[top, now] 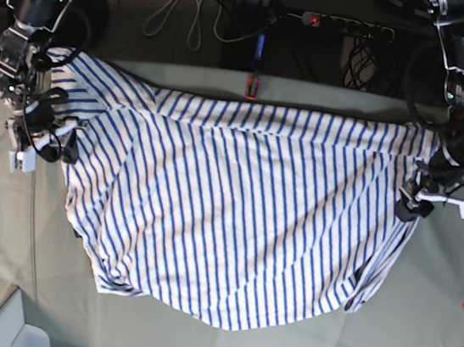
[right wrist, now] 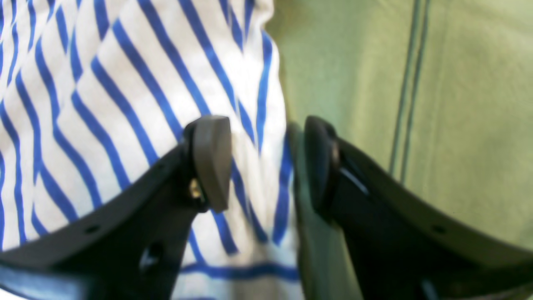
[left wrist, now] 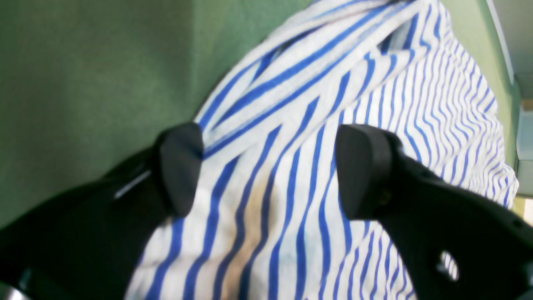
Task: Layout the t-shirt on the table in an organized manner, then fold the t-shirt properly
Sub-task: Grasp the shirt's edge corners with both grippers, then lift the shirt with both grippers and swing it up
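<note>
In the left wrist view the left gripper (left wrist: 268, 168) stands wide, its two black pads well apart, with the shirt (left wrist: 374, 104) lying between and beyond them; one pad sits over the shirt's edge beside the green table (left wrist: 83, 75), the other over the striped cloth. A faint brownish patch shows on the shirt between the pads, and nothing is pinched. In the right wrist view the right gripper (right wrist: 266, 162) is parted more narrowly; the shirt's edge (right wrist: 145, 83) runs down through the gap, one pad over the stripes and the other over the bare table (right wrist: 458, 104), which carries a thin double crease line. The cloth is not clamped, though whether a pad touches it I cannot tell. In the base view the shirt (top: 243, 218) is spread broad across the middle of the table (top: 416, 335), stripes running roughly up and down, its lower border rumpled and its upper border near a red clamp (top: 250, 84) at the table's far edge. The left gripper (top: 410, 201) is at the shirt's side on that view's right, the right gripper (top: 52, 143) at the shirt's opposite side.
</note>
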{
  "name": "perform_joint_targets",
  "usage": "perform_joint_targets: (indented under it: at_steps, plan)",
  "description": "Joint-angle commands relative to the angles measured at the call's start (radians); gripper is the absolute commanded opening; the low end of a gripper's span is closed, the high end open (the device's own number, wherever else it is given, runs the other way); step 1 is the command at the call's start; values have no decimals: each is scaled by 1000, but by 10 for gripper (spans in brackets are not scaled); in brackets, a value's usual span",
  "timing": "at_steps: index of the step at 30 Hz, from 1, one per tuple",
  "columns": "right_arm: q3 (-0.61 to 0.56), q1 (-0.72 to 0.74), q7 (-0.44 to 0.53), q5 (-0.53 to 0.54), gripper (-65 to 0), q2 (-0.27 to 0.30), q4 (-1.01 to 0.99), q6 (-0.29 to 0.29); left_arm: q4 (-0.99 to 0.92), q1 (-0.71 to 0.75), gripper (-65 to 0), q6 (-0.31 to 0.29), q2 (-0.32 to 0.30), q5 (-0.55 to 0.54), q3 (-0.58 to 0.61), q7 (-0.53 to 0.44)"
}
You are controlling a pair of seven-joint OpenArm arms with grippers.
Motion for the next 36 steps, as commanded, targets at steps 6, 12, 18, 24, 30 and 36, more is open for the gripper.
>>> perform_joint_targets:
  at_steps: [6, 12, 18, 24, 30, 36]
  plan:
    - [-6, -56, -83, -43, -575, 6, 27, 14, 13, 28, -345, 39, -6, 29, 0, 52]
    - [-6, -175, -83, -39, -650, -12, 268, 14, 111, 54, -650, 39, -6, 29, 0, 52]
    - [0, -247, -91, -22, -650, -28, 499, 14, 294, 68, -650, 39, -5, 29, -2, 158]
    - [0, -258, -94, 26, -650, -25, 562, 14, 403, 77, -649, 42, -8, 36, -2, 181]
    - [-1, -266, -96, 26, -650, -28, 559, 14, 403, 160, -442, 50, -32, 36, -34, 181]
    - [-6, -264, -117, 26, -650, -28, 559, 14, 387, 177, -108, 50, 8, 43, -149, 180]
